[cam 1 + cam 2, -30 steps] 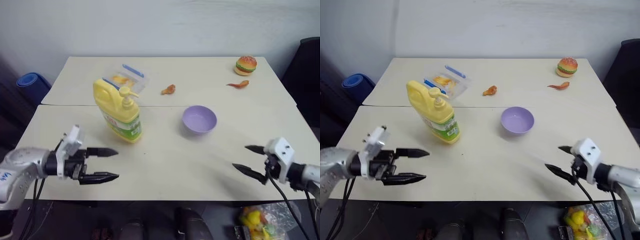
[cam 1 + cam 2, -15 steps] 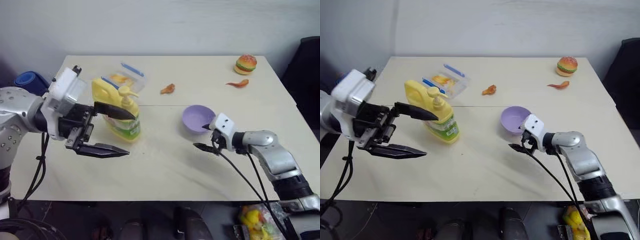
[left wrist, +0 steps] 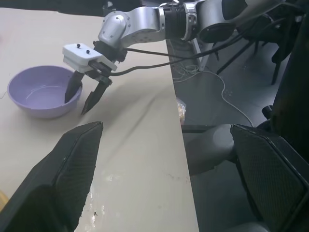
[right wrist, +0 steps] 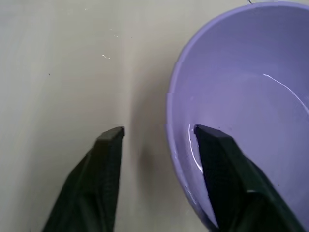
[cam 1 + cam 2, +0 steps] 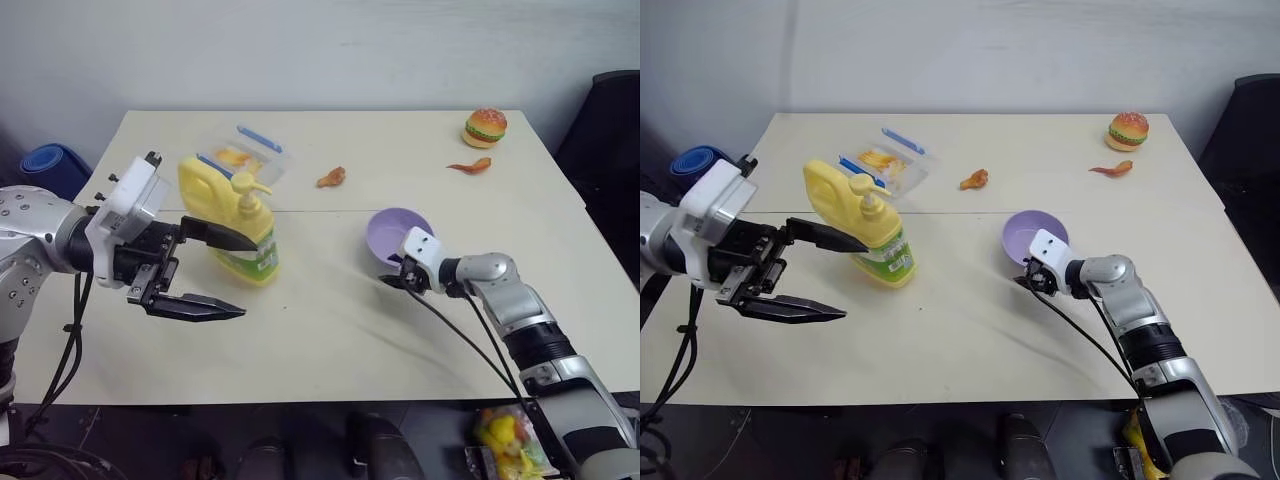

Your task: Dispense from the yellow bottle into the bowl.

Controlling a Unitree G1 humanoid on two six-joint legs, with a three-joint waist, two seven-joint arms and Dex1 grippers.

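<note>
Right wrist view: right gripper [image 4: 157,137] is straddling the lavender bowl's [image 4: 251,87] rim, fingers apart; left eye view: left gripper [image 5: 215,270] is hanging wide open, yellow bottle [image 5: 232,215] at its one o'clock.

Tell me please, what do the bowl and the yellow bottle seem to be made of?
The bowl: probably plastic, smooth and slightly glossy; its lavender inside carries thin bright streaks of reflection and the wall looks thin. The yellow bottle: likely moulded plastic, opaque, with a handle formed in one piece and a printed green-and-white label.
</note>
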